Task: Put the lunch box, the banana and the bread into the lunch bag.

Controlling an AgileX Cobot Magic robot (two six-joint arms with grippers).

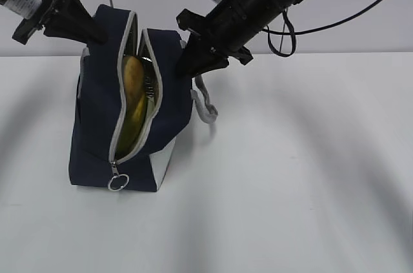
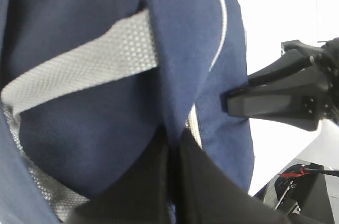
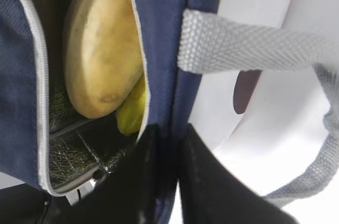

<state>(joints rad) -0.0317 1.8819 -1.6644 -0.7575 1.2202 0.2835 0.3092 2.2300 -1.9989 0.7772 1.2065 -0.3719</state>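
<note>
Bag is sitting open on the bench, bread and banana inside. Left fingers and right fingers are each pinching a rim, clamped tight on fabric.

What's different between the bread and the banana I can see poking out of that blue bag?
The bread is pale golden-brown and broad and rounded; the banana is bright yellow and shows only as a narrow piece. The bread sits higher in the opening and covers most of the banana, which is tucked under and beside it. Both lie inside the open lunch bag, against its silvery lining.
</note>
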